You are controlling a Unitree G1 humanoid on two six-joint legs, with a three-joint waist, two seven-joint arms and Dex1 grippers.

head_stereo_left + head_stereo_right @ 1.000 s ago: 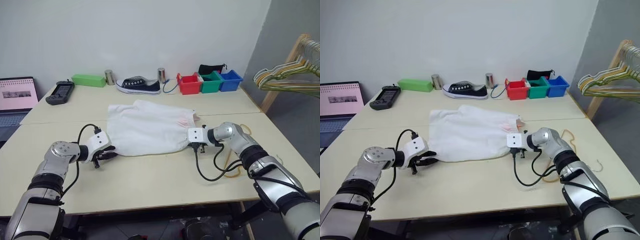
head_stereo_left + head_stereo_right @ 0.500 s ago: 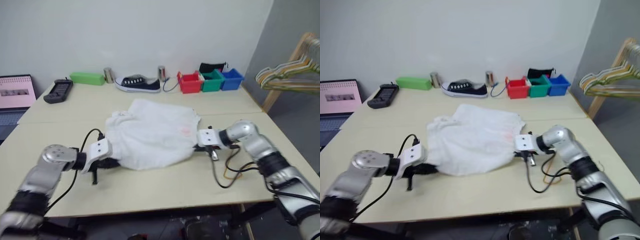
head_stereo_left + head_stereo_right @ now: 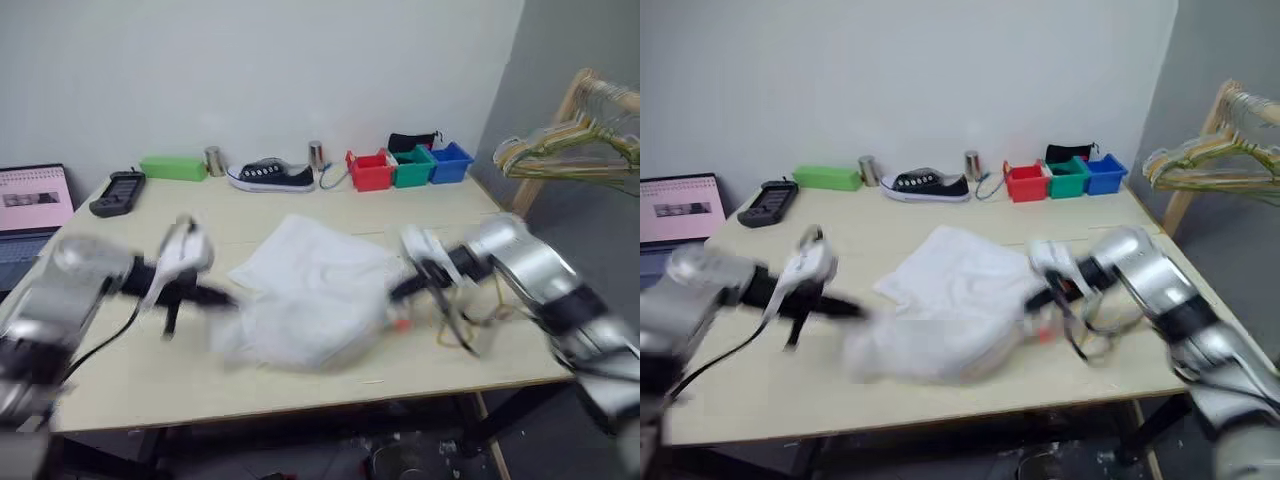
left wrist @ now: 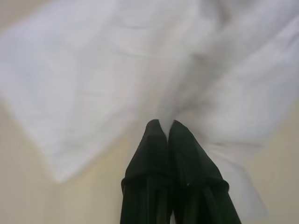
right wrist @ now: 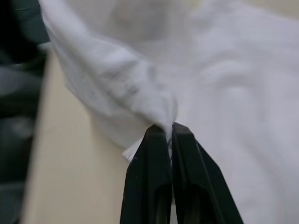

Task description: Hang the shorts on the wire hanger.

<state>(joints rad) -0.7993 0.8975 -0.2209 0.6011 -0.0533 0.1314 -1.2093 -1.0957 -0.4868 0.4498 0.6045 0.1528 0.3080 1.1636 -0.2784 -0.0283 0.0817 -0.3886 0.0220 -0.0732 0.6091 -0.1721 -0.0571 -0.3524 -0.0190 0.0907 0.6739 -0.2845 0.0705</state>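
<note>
Already we have both hands pinched tight on cloth: our left hand (image 4: pixel 167 127) bites a fold at one side of the shorts (image 3: pixel 310 300), and our right hand (image 5: pixel 168 129) nips a bunched edge at the other. Between them the shorts sag in a soft heap, partly lifted off the counter (image 3: pixel 300 385). We judge them light and limp, so they will droop and fold wherever unsupported; the gathered waistband would give the firmest hold. Just beside our right hand a thin yellowish wire loop (image 3: pixel 455 335) lies on the counter, probably the wire hanger, too blurred to be certain. Well apart along the back stand a sneaker (image 3: pixel 272 175), three coloured bins (image 3: pixel 410 167), a green box (image 3: pixel 172 167) and a laptop (image 3: pixel 35 205). A bunch of hangers (image 3: pixel 565 150) hangs off to our right; nothing blocks us.
</note>
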